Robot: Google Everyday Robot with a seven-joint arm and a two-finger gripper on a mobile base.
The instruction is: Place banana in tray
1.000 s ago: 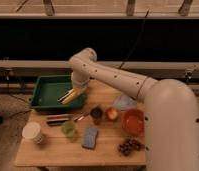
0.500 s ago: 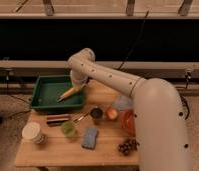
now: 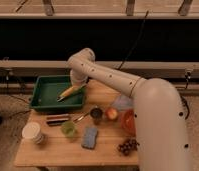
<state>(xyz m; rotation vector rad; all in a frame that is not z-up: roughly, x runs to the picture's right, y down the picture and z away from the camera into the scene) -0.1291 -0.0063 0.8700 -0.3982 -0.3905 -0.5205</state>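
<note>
Gripper point(image 3: 78, 86) over tray's point(image 3: 43, 104) right side, at banana's point(image 3: 69, 92) upper end; finger state unclear. Banana lies diagonally inside tray, floor to its left bare.

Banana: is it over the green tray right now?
Yes, the banana lies within the tray's outline, at its right side, just below the claw that reaches over the tray's right end.
</note>
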